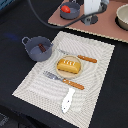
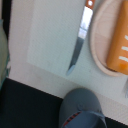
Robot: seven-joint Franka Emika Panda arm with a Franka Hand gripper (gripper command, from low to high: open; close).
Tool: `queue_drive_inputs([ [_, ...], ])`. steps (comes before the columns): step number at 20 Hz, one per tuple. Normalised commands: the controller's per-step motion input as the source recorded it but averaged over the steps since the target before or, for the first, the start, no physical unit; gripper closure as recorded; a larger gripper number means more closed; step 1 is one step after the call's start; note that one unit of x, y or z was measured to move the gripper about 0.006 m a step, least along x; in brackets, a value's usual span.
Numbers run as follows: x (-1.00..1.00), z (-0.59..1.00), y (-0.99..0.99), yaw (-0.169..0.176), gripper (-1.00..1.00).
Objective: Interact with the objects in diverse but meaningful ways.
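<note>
Closest in on the exterior view is a white object (image 1: pixel 68 100) lying on a pale striped placemat (image 1: pixel 95 75), close to its near edge. My gripper carries nothing, and from here I cannot tell how far its jaws stand apart. In the wrist view a grey rounded part of a pot (image 2: pixel 82 107) shows above the dark desk (image 2: pixel 25 107).

Just beyond the white object lies a fork (image 1: pixel 62 80) with an orange handle, slanting across the mat. Behind it sits a tan round plate (image 1: pixel 59 70) with a yellow-orange bread loaf (image 1: pixel 69 65) on top. In the wrist view the loaf (image 2: pixel 119 42) lies across the plate (image 2: pixel 102 35), and a knife (image 2: pixel 80 40) with an orange handle lies on the mat (image 2: pixel 45 45) just beside the plate, apart from its rim. In the exterior view the knife (image 1: pixel 80 57) lies just behind the plate.

To the exterior view's left, at the mat's far corner, stands a grey-blue pot (image 1: pixel 36 48) with a brown sausage (image 1: pixel 42 48) inside.

Farther back, across the black desk (image 1: pixel 15 25), a pinkish board (image 1: pixel 107 25) carries a second grey-blue pot (image 1: pixel 70 11) holding a small red tomato (image 1: pixel 65 8). Part of a pale bowl (image 1: pixel 123 17) sits at the exterior view's right edge. A dark cable (image 1: pixel 47 22) curves past the board.
</note>
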Motion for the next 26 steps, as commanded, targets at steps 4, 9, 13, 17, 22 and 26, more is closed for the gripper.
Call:
queue_drive_inputs([
  [4,-0.37,0.0,0.7,-0.068,-1.0],
  [9,-0.38,-0.03,0.63,-0.105,-1.0],
  [13,-0.43,-0.1,0.55,-0.117,-1.0],
  [17,-0.67,-0.09,0.65,-0.013,-1.0],
  [22,-0.55,-0.07,0.76,-0.024,-1.0],
  [26,-0.4,-0.09,0.73,-0.082,-1.0],
])
